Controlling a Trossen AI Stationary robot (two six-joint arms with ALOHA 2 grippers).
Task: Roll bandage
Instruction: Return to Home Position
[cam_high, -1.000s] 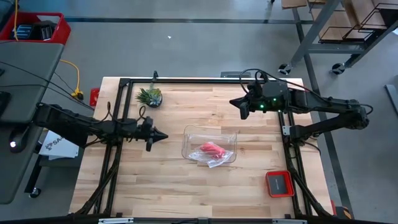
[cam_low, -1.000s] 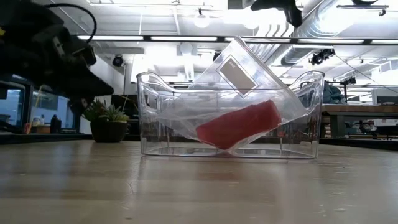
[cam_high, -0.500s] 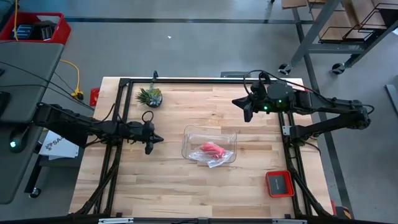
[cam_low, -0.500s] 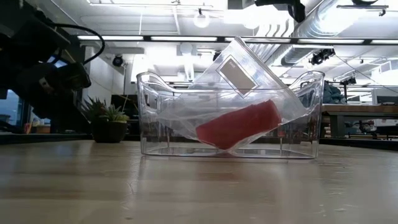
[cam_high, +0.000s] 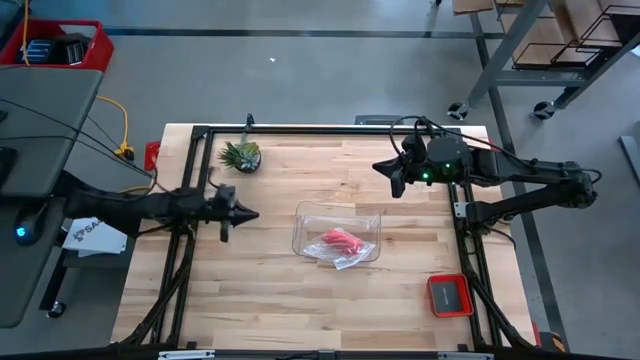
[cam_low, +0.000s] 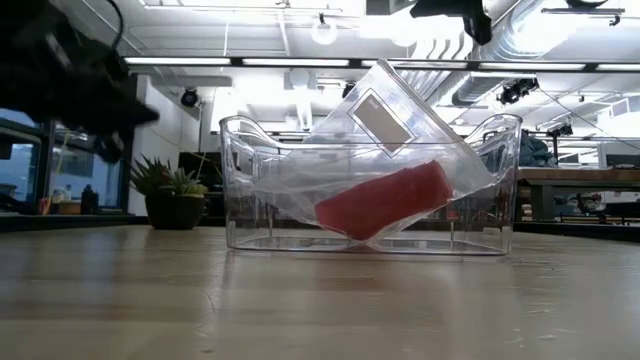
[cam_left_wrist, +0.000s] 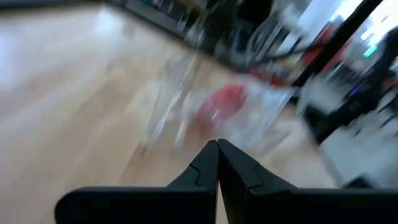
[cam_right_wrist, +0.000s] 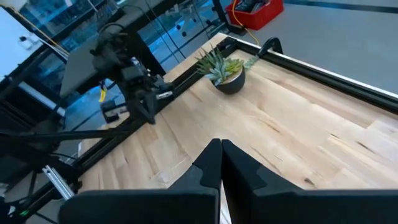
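Observation:
The bright red bandage (cam_high: 338, 240) lies inside a clear crinkly plastic bag (cam_high: 345, 252), which rests in a clear plastic bin (cam_high: 302, 228) at the table's middle. In the low view the bandage (cam_low: 385, 198) leans tilted in the bin (cam_low: 240, 180). My left gripper (cam_high: 252, 214) is shut and empty, above the table to the left of the bin; its shut fingertips show in the left wrist view (cam_left_wrist: 217, 149). My right gripper (cam_high: 383, 166) is shut and empty, held high over the far right of the table; it also shows in the right wrist view (cam_right_wrist: 221, 148).
A small potted plant (cam_high: 241, 155) stands at the far left. A small red square tray with a dark centre (cam_high: 450, 295) sits at the near right. A black frame (cam_high: 300, 130) runs round the table's edges. Bare wood lies in front of the bin.
My left gripper has drawn back a little toward the table's left edge, away from the bin, and has turned about its wrist. My right arm has stayed essentially still. The bin, bag and bandage have stayed still.

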